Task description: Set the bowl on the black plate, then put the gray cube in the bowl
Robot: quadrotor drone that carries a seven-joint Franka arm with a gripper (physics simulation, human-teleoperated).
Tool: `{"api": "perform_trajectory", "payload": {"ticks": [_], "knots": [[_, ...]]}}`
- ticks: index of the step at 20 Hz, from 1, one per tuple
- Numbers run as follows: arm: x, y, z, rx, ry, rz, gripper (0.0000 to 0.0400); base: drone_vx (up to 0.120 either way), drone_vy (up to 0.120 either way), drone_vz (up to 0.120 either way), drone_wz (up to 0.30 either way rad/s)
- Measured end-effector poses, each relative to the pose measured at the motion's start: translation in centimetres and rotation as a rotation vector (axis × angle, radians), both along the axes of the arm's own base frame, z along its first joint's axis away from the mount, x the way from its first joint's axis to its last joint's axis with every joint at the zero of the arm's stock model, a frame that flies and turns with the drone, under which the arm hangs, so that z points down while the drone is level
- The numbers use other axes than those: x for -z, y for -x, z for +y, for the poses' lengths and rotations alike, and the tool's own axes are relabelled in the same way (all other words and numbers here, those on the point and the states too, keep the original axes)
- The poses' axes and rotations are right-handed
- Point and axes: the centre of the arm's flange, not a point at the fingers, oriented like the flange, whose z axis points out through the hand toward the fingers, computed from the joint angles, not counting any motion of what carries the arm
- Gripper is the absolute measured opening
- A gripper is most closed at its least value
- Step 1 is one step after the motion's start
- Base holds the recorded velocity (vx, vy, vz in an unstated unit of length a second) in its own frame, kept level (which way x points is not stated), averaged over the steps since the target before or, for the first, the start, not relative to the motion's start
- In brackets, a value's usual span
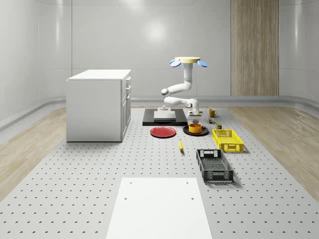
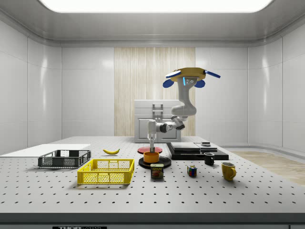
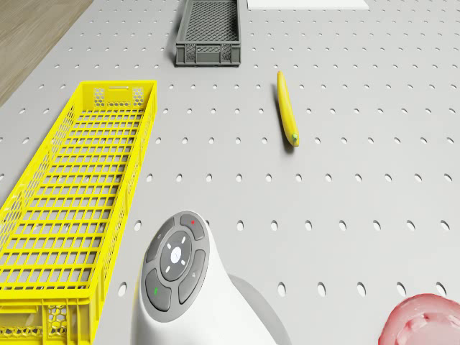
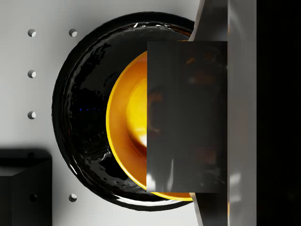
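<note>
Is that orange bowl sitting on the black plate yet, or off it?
On it. The orange bowl sits upright inside the round black plate, whose rim rings it.

I hover with my drone body (image 1: pixel 187 60) high above the far end of the tabletop (image 1: pixel 99 169). My arm (image 1: pixel 177 89) drops from it, folds at the elbow and reaches out, wrist turned straight down. My claw (image 2: pixel 151 149) points down just above the tabletop.

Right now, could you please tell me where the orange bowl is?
The orange bowl sits on the black plate, directly under the gripper. In the whole-scene view, the red plate lies to its left and the yellow basket to its right.
</note>
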Motion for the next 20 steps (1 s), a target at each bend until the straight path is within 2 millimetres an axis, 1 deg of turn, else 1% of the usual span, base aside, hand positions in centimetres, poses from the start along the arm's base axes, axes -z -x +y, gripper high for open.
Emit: {"api": "perform_trajectory", "payload": {"ticks": [8,17,20], "knots": [[-3.1,0.0,0.0,0.0,0.0,0.0,0.0251,0.0,0.0,0.0,0.0],[-5.4,0.0,0.7,0.0,0.0,0.0,0.0251,0.0,0.0,0.0,0.0],[-6.0,0.0,0.7,0.0,0.0,0.0,0.0323,0.0,0.0,0.0,0.0]]}}
